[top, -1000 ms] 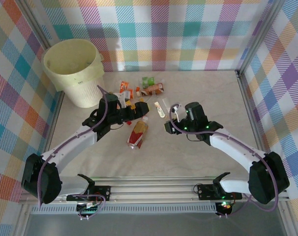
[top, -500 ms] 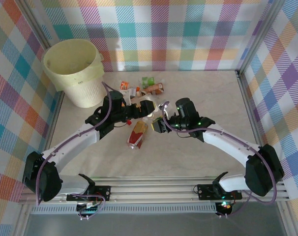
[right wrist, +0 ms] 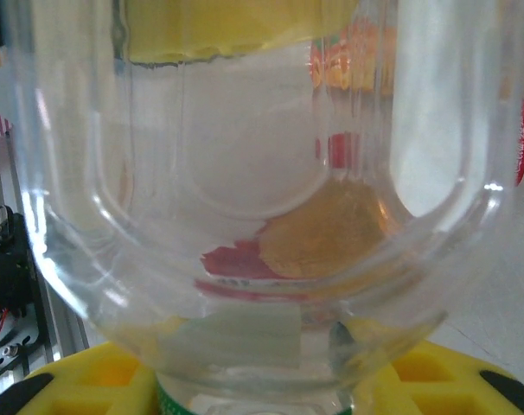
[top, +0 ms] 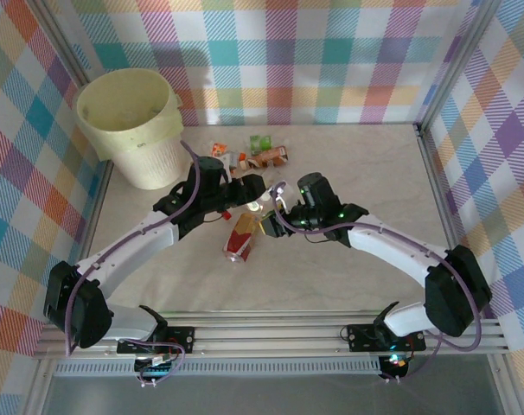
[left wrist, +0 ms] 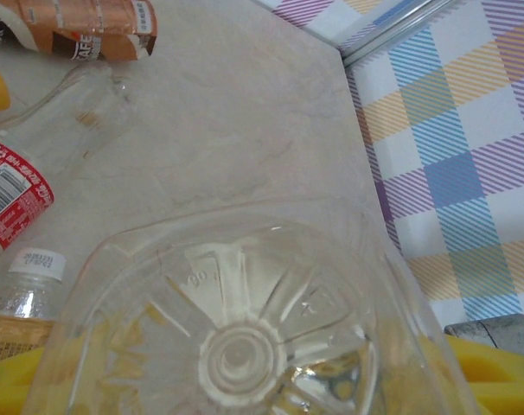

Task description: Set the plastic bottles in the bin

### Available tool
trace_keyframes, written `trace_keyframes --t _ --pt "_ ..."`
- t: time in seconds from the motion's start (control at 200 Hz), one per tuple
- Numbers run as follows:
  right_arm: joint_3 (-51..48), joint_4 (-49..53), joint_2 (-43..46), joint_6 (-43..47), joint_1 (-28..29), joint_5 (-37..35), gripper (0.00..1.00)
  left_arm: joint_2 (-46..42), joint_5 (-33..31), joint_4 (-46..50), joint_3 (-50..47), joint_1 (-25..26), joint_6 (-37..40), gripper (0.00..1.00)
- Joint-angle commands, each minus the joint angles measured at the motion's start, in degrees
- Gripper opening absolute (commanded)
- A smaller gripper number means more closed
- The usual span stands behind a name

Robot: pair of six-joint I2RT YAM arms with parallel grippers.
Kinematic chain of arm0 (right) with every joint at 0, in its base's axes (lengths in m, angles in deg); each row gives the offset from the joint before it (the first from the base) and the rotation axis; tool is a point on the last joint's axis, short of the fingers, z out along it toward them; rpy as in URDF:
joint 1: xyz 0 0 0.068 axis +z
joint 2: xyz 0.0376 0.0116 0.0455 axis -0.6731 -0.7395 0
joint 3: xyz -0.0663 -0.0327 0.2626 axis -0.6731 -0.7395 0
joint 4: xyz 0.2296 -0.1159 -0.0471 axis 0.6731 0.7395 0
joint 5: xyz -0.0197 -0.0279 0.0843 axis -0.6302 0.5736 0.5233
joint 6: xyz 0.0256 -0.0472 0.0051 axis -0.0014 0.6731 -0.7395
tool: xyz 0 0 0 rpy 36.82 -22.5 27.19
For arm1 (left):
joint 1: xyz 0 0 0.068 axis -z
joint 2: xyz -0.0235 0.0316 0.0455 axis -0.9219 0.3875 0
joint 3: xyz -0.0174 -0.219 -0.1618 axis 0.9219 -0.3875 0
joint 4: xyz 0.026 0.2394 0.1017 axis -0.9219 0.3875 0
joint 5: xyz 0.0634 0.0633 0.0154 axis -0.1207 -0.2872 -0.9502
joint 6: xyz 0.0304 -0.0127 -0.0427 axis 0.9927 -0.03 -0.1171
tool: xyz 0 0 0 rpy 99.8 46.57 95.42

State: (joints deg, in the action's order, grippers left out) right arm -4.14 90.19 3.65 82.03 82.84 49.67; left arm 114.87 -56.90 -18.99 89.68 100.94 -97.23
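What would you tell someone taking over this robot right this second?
The right gripper is shut on the neck of a clear bottle over mid-table.
The left gripper has its fingers either side of what looks like that bottle's base; whether it grips is unclear.
The bin stands upright at the far left; its contents cannot be made out.
Done: one bottle in hand.
Left: bin that one, then the red-labelled bottle just on the near side of the grippers and the cluster of bottles behind them on the table.

Bottles [top: 242,235] clutter the middle; right side free
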Motion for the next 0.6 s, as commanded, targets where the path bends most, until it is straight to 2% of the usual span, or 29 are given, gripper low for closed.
trace_keyframes --t 0.0,0.02,0.08,0.105,0.26,0.34,0.495,0.595 --pt "3.1 0.73 0.13 1.4 0.33 0.67 0.5 -0.14 -5.39 4.54 1.7 0.32 1.03 0.63" --pt "2.96 0.77 0.21 1.24 0.31 0.69 0.53 -0.36 -6.46 5.14 1.77 0.36 1.02 0.62" --pt "2.02 0.33 0.91 0.29 0.33 -0.89 0.75 -1.0 -9.51 6.22 1.85 0.29 0.85 0.62" --pt "1.41 -0.29 1.43 -0.51 0.32 -2.15 0.81 -1.27 -10.65 8.48 1.9 0.28 0.78 0.62" --pt "-2.74 -4.31 5.62 -1.61 0.27 -6.25 1.0 -2.49 -15.3 11.14 2.06 0.06 -0.01 0.62" --pt "-2.45 -2.95 7.2 -0.65 0.29 -9.27 1.0 -2.77 -16.49 12.13 2.49 -0.56 -0.01 0.62" --pt "-3.01 -2.11 11.1 1.12 0.32 -23.58 1.0 -4.43 -17.67 12.52 4.1 -2.07 1.82 0.61" --pt "-4.45 -3.45 14.25 1.19 0.33 -33.32 1.0 -6.5 -22.02 12.79 5.15 -2.61 3.18 0.59"
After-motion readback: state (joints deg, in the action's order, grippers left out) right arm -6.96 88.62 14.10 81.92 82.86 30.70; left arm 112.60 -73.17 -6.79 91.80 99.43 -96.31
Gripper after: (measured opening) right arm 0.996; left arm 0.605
